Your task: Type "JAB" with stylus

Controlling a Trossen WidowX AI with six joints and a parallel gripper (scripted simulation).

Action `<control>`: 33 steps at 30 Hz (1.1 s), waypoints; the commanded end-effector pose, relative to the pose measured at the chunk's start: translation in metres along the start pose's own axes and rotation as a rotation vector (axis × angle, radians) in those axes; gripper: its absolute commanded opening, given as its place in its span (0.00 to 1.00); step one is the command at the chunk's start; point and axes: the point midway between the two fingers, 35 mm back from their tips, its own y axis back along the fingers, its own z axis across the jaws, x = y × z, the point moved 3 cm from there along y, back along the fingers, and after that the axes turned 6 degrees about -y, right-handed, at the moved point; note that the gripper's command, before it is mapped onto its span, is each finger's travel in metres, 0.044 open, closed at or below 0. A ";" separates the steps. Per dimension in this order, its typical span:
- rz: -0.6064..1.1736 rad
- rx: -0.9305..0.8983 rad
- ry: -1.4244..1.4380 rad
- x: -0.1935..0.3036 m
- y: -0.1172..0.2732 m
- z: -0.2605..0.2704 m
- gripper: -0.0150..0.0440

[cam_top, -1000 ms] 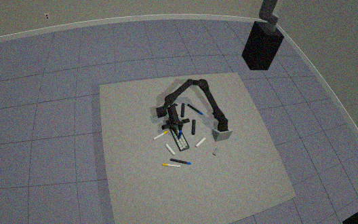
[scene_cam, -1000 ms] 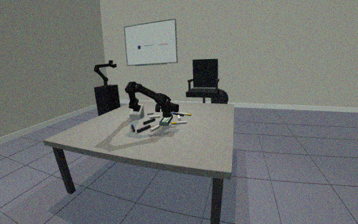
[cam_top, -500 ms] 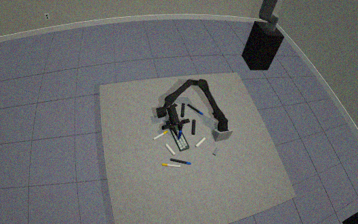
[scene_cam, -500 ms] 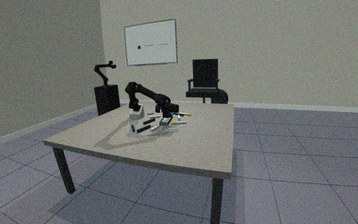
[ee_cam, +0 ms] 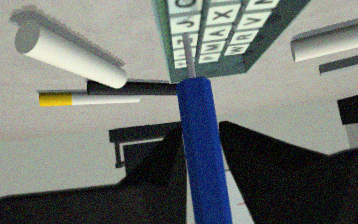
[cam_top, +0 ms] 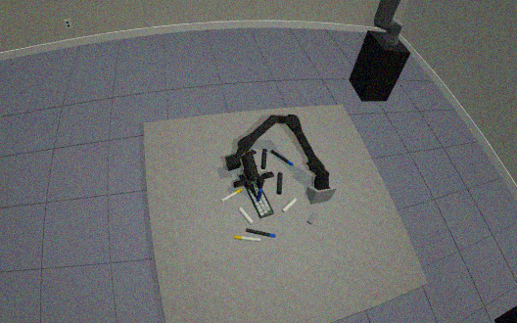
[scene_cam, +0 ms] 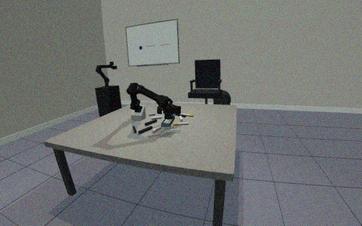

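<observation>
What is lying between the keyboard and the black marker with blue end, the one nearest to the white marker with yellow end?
Nothing; that short stretch is bare table in the top view.

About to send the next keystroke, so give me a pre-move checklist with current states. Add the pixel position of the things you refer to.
1. Stylus (cam_top: pixel 259 194) (ee_cam: pixel 201 145) held in the gripper (cam_top: pixel 255 185) (ee_cam: pixel 200 133): ok, blue body between the fingers.
2. Stylus tip directed at the keyboard (cam_top: pixel 268 213) (scene_cam: pixel 166 125) (ee_cam: pixel 240 70): ok, it overlaps the key field in the wrist view.
3. Tip lined up with J: ok in the wrist view, its end shows at J's lower edge; height may shift this.
4. Tip touching or pressing a key: cannot tell, no view shows the contact.
5. Keyboard free of loose pens: ok, they lie beside it.
6. "JAB" typed so far: cannot tell, no readout visible.
</observation>
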 end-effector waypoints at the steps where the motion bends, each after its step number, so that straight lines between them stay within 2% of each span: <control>1: -0.005 0.001 0.002 -0.003 -0.001 0.000 0.39; 33: -0.005 0.001 0.002 -0.004 -0.002 0.000 0.39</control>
